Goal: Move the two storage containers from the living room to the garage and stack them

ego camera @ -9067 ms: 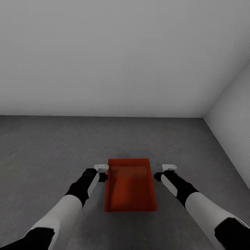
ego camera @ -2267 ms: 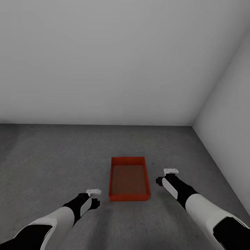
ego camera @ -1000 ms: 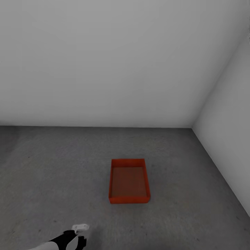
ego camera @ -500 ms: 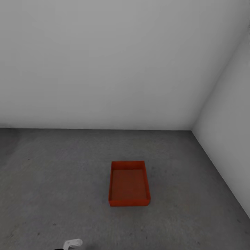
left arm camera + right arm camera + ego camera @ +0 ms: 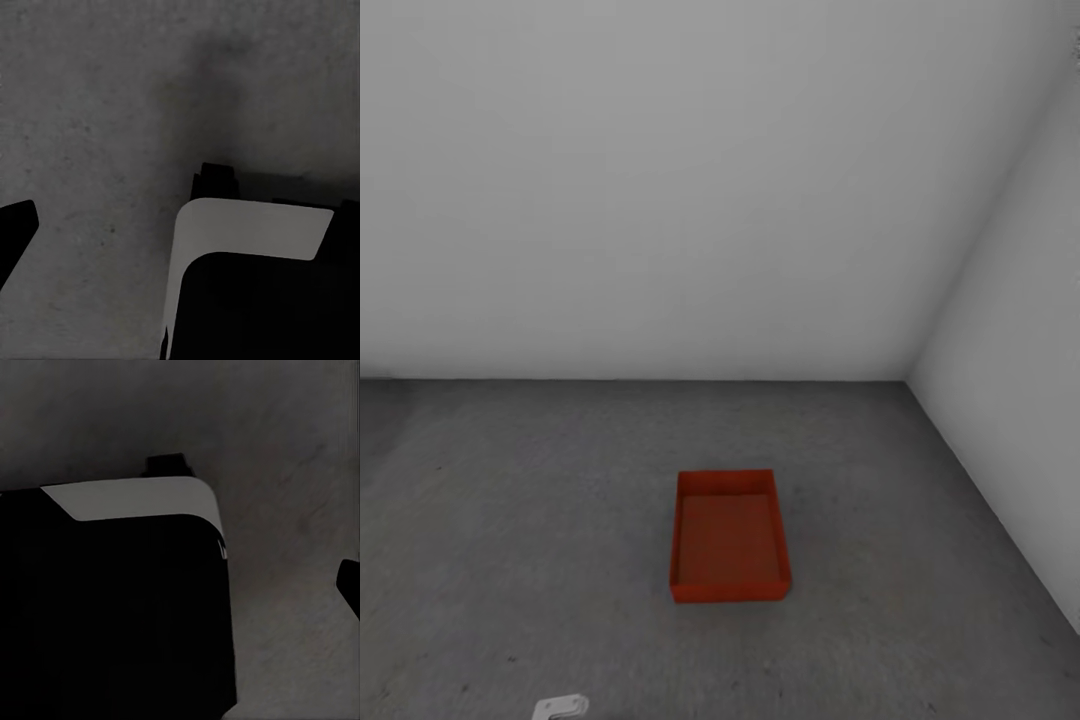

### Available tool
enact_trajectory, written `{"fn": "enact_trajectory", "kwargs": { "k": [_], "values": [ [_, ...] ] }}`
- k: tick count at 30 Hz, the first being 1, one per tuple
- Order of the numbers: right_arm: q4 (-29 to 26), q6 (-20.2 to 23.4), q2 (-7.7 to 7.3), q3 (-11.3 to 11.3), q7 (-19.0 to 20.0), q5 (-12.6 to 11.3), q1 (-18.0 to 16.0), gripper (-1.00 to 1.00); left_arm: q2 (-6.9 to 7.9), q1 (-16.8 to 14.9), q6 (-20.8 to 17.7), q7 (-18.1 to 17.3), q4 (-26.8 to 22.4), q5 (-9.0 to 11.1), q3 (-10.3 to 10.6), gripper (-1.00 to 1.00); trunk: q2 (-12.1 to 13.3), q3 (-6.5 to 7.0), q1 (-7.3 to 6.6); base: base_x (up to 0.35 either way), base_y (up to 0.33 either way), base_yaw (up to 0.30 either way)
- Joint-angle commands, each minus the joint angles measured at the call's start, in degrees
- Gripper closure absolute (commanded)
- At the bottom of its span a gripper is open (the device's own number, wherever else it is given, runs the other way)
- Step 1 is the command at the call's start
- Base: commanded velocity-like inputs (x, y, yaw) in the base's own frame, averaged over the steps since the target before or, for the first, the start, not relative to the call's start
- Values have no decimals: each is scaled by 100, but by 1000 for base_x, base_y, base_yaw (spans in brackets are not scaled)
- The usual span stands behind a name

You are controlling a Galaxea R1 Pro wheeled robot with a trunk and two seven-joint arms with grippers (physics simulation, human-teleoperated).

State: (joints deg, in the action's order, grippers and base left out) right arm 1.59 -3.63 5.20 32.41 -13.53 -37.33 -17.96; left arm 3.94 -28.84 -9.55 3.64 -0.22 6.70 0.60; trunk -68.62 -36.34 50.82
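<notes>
Red storage container (image 5: 729,537) — alone, upright, on floor (image 5: 510,520)

I'm seeing a plain red-orange storage container (image 5: 729,537) sitting on the mottled dark grey floor (image 5: 510,520), with plain white walls (image 5: 660,180) showing behind the container.

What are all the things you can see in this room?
Storage container: one, red-orange, open-topped and empty, flat on the floor near the middle of the head view, short of the corner where the walls meet.
Floor: one, dark grey, mottled, under the container.
Walls: two, plain white, one straight ahead and one to the right, meeting in a corner.
Left tool: one, a white tip at the bottom edge of the head view, well clear of the container; whether it is open or shut is unclear.
Robot body parts: black and white, over the floor in the left wrist view.
</notes>
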Motion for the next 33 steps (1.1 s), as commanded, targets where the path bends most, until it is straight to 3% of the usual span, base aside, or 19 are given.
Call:
{"fn": "enact_trajectory", "kwargs": {
  "k": [1, 10, 15, 16, 20, 22, 33],
  "values": [
    [17, -31, -15, 46, 5, -60, -6, -100, 1, -1, -21, 14, -3, 60, 10, -100, -3, 5, 0, 0, 0, -79],
    [17, -33, -271, 46, 599, -62, 24, -100, 1, 12, -13, 7, 1, 60, 10, -100, -3, 87, 0, 0, 0, -92],
    [17, -33, -315, 46, 692, -33, 104, -100, 2, 17, -10, -2, 4, 60, 10, -100, -3, 132, 0, 0, 0, -108],
    [17, -33, -316, 46, 696, -4, 119, -100, 2, 18, -9, -2, 4, 60, 10, -100, -3, 141, 0, 0, 0, -110],
    [18, -109, -318, 46, 725, 546, 178, -100, 5, 32, -5, -4, 4, 61, 10, -100, -3, 177, 0, 0, 0, -113],
    [17, -173, -318, 46, 734, 665, 185, -100, 8, 90, 1, -4, 0, 62, 10, -100, -3, 195, 0, 0, 0, -115],
    [17, -208, -318, 37, 738, 718, 187, -100, 125, 146, 39, -4, -4, 68, 10, -100, -3, 294, 0, 0, 0, -116]
  ]
}}
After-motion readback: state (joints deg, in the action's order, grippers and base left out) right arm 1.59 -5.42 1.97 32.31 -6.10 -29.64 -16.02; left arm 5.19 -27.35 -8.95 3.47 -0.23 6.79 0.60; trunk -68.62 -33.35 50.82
